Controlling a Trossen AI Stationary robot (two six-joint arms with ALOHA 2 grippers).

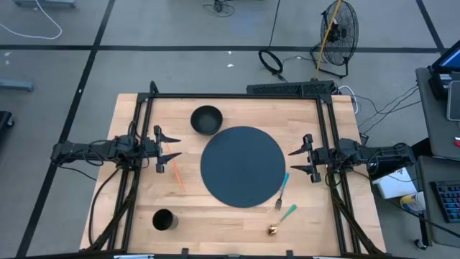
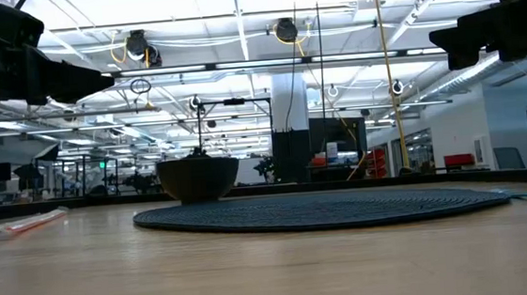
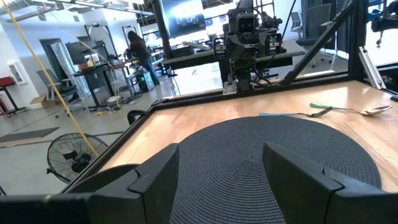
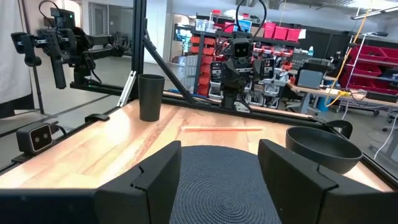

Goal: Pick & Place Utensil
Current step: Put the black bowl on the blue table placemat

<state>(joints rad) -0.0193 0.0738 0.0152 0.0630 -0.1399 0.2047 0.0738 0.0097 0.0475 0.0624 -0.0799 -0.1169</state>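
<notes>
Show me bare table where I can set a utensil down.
Bare wood lies between the cup and the spoon, and behind the bowl. It is crowded by the mat near the fork.

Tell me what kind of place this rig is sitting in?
Likely a robotics lab or workshop: a wooden table with two arms, shelves of red bins behind, a floor fan, and open ceilings with hanging cable reels.

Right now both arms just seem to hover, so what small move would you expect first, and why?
Probably the right gripper swings toward the teal-handled fork and lowers over it. Both grippers are open and empty above the table, and the fork, with a spoon beside it, lies on the right arm's side at the edge of the round dark placemat. The left gripper waits across the mat.
</notes>
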